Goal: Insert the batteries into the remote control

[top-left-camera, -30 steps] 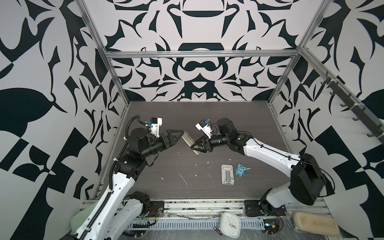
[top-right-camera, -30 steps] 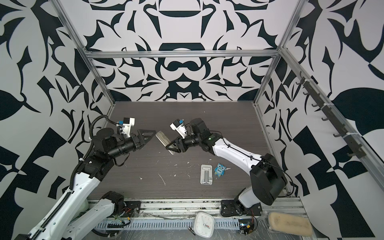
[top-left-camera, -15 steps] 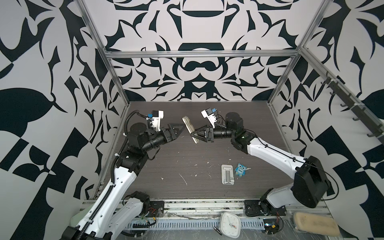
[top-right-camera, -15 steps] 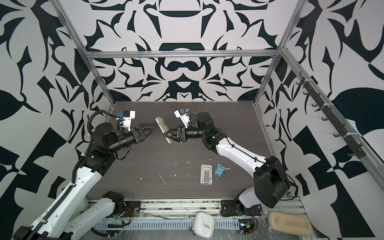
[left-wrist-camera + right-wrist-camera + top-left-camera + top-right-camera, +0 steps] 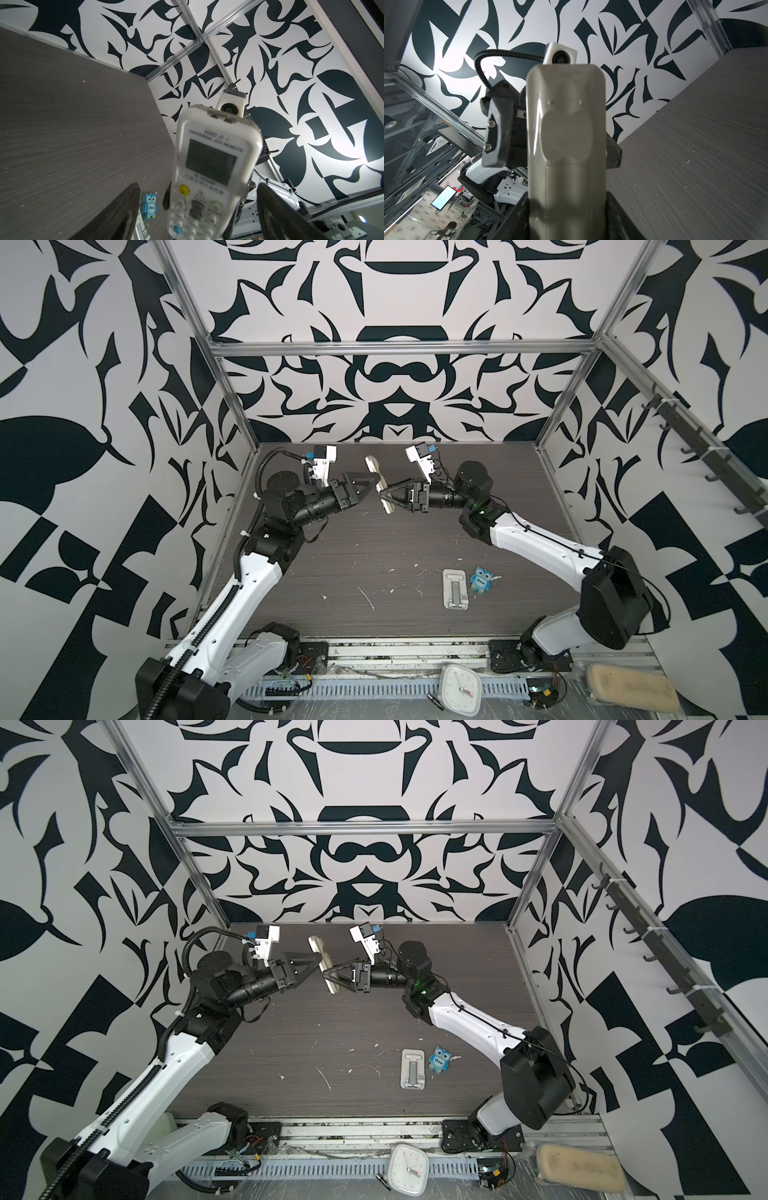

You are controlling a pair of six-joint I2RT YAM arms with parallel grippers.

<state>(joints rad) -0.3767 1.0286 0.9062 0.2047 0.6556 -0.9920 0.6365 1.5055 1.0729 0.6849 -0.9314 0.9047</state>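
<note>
Above the far middle of the bench (image 5: 353,564), finds right gripper (image 5: 384,500) clenched on the remote control (image 5: 373,467) near its button end, aloft and tilted. Notes left gripper (image 5: 371,486) released, fingers (image 5: 118,212) flanking it with gaps either side. Records stand (image 5: 456,589) and owl figure (image 5: 481,580) toward the front right.

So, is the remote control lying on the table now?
No, the right pincer grips the remote control above the table.

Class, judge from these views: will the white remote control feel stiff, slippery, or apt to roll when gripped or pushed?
Probably stiff: the remote control juts straight from the right claw. Its glossy back may slip. Flat faces suggest sliding, not rolling.
</note>
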